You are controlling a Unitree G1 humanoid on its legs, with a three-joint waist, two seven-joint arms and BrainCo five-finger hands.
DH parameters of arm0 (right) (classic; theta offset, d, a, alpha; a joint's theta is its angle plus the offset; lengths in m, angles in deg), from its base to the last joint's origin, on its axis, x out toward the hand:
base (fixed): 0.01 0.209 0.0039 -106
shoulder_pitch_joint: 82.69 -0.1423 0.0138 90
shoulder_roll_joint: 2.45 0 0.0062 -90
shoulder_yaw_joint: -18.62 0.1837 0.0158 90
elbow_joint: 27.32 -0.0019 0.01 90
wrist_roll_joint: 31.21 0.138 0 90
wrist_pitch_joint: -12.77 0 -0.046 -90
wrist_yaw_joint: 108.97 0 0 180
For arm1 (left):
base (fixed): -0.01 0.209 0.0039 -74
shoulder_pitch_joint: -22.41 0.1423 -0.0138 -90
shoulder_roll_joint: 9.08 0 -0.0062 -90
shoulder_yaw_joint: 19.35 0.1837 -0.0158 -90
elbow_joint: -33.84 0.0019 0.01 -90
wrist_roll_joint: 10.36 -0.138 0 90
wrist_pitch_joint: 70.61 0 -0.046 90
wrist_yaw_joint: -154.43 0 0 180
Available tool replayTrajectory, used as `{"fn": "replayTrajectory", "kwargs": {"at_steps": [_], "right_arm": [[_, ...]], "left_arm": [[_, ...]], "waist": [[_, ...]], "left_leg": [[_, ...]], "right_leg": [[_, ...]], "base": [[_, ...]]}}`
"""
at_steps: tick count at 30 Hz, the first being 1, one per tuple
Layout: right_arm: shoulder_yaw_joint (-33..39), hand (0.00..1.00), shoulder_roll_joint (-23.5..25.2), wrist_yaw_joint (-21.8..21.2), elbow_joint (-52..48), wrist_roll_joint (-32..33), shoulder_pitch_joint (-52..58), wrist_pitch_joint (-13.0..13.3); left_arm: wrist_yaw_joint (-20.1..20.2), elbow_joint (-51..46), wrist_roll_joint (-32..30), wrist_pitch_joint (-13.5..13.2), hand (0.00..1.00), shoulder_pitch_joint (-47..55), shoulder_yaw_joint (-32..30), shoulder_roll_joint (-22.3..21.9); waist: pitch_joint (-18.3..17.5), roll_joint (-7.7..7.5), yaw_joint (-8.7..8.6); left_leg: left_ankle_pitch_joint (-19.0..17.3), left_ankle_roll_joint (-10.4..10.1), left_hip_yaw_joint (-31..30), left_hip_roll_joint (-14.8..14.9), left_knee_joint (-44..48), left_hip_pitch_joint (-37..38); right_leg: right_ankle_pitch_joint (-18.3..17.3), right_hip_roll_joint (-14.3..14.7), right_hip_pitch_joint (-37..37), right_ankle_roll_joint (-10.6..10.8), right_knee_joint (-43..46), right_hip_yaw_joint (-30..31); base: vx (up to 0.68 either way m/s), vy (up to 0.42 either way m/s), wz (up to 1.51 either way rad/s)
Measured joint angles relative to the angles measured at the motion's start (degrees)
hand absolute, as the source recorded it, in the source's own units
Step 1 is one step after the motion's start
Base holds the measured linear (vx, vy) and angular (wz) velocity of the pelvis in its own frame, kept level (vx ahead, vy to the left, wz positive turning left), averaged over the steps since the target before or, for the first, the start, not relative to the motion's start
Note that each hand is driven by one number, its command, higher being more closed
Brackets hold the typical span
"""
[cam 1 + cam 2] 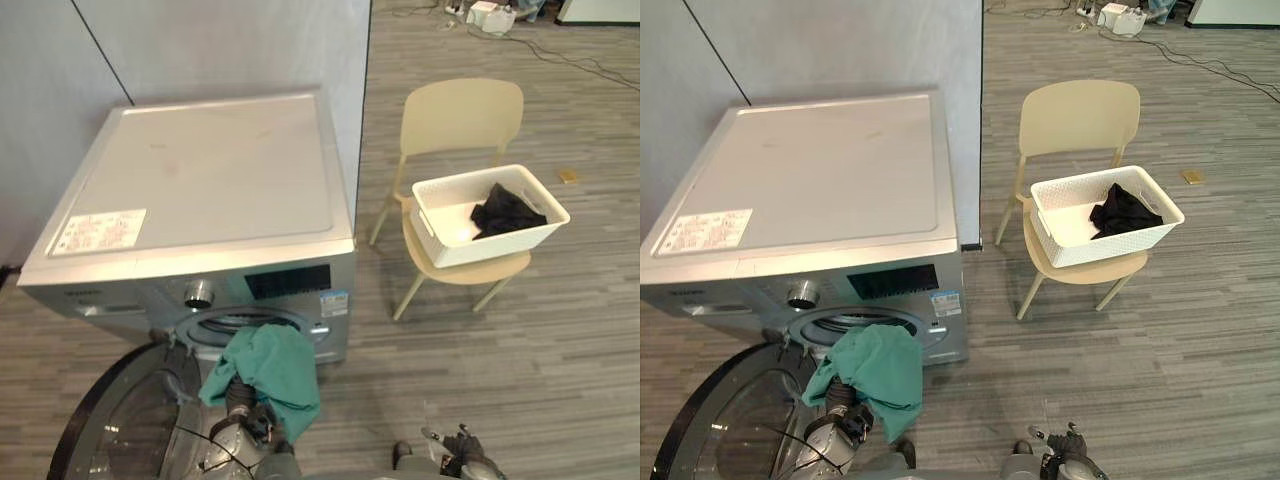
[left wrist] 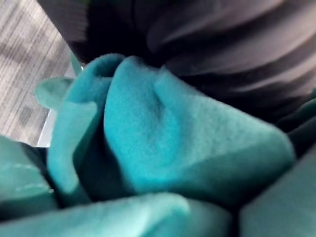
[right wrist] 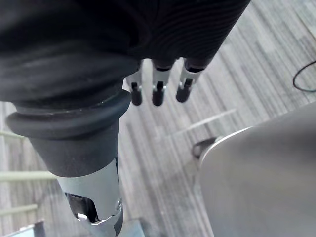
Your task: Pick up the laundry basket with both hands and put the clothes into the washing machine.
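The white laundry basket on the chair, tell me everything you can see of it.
The laundry basket is white and rectangular, plastic by its look, with latticed walls, a smooth rim and a handle slot in one short side. It stands upright on the seat of a pale yellow chair, set askew so that one corner seems to overhang the seat. A crumpled black garment lies at one end inside; the rest of its floor is bare. Nothing else touches it.

Right hand [image 3: 183,78], dark ribbed cover [image 3: 197,24] over back and wrist, silver fingers [image 3: 158,79], dark tips
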Motion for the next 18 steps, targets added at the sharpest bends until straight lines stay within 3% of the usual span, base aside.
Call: {"fn": "replayTrajectory", "kwargs": {"at_steps": [3, 10, 18], "right_arm": [[-1.85, 0.00, 0.27, 0.20, -2.20, 0.20, 0.05, 0.01], [-4.69, 0.00, 0.40, 2.56, -7.38, 0.83, -2.86, -0.01], [-6.12, 0.00, 0.99, 5.66, -13.57, 3.88, -9.01, 0.34]], "left_arm": [[-2.61, 1.08, 0.14, 0.00, 1.00, -1.12, -1.99, -2.17], [-7.76, 2.62, 1.47, 0.11, 1.00, -5.97, -3.46, -2.41], [-15.07, 9.51, 9.71, -2.75, 1.00, -24.00, -10.43, -2.48]], "waist": [[2.92, -1.85, 1.00], [9.19, -2.42, 1.16], [16.23, -4.80, 0.88]], "left_leg": [[-1.40, 0.46, -0.10, -0.03, 4.60, -4.68], [-4.30, 1.25, -0.75, 1.12, 15.51, -14.30], [-9.32, 1.41, -0.78, 3.96, 29.48, -26.93]], "right_leg": [[0.08, -0.48, -3.49, 0.31, 1.77, 0.09], [-1.36, -0.06, -12.58, 1.05, 10.83, 0.82], [-5.36, 1.79, -26.98, 1.00, 25.31, 3.72]], "base": [[-0.18, 0.070, -0.06], [-0.10, 0.040, -0.07], [-0.07, 0.004, -0.20]]}}
